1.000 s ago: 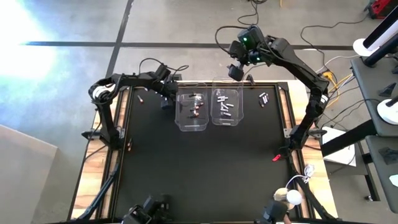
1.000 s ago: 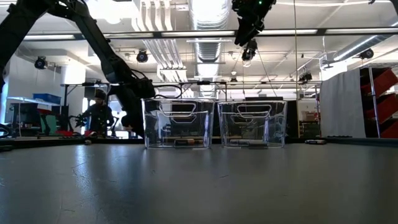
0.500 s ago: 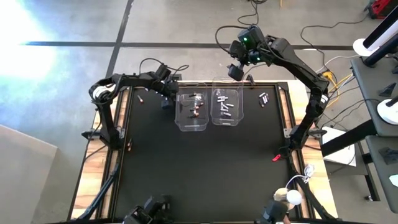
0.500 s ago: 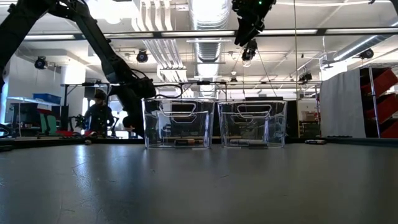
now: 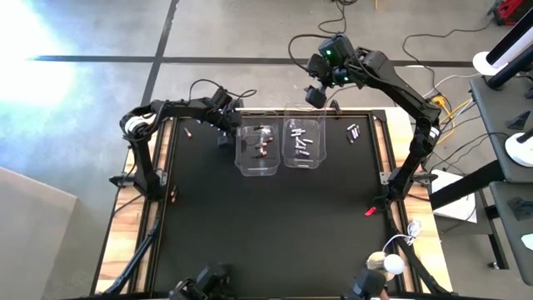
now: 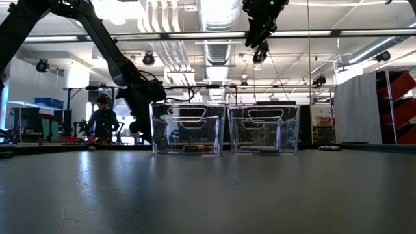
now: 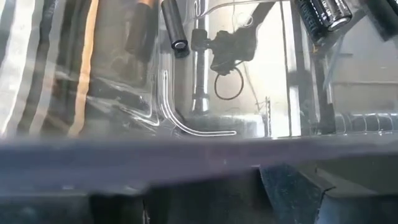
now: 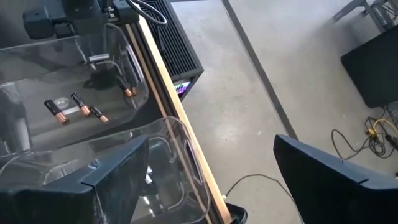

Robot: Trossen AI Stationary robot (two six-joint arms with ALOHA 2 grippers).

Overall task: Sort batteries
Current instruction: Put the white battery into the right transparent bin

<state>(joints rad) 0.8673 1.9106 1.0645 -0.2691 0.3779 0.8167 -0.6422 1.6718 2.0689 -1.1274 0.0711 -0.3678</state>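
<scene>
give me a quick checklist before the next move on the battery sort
1. Right tool open and empty, raised over the far edge by the right bin: ok.
2. Left tool low against the left bin: its grip, cannot tell.
3. Both bins upright, side by side: ok.
4. Types kept apart, dark batteries in the left bin, silvery batteries in the right: ok.
5. Table cleared: not ok, loose batteries remain right of the bins.

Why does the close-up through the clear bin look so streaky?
Left wrist view: the camera sits against the left bin's clear wall, so reflections stripe and warp it. High view: daylight glare whitens the floor's upper-left corner. Low view: ceiling lights blow out.
</scene>
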